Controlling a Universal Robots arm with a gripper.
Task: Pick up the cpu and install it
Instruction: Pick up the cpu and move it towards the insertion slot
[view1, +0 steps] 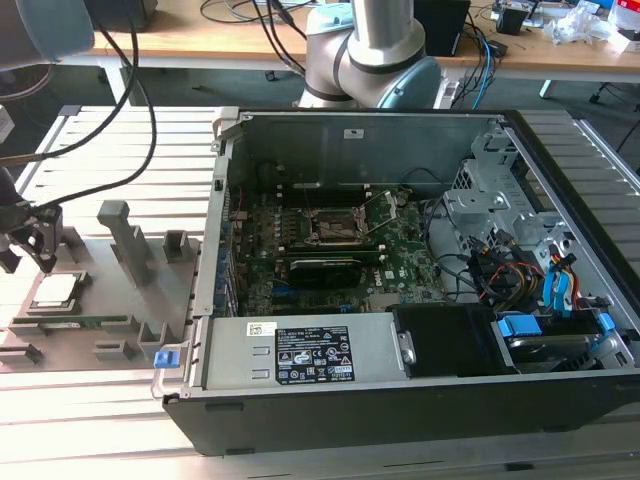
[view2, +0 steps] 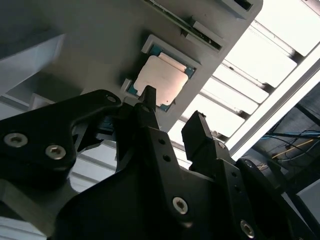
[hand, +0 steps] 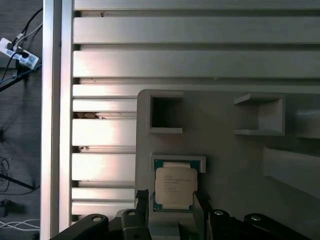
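Poised at the exterior view's left, gripper (view1: 42, 262) low over the cpu (view1: 55, 292) on the grey fixture tray (view1: 100, 298). Fingers (hand: 142, 199) spread a little narrower than the cpu (hand: 175, 186); clamped on nothing, and cannot tell whether grazing its edges. Cpu lying flat in a shallow square recess, silvery plate up, green rim showing. Just beside it on the tray, a long green memory stick (view1: 95, 322). Well apart, toward the exterior view's right, the open computer case (view1: 420, 405) with the motherboard socket (view1: 335, 228) inside.
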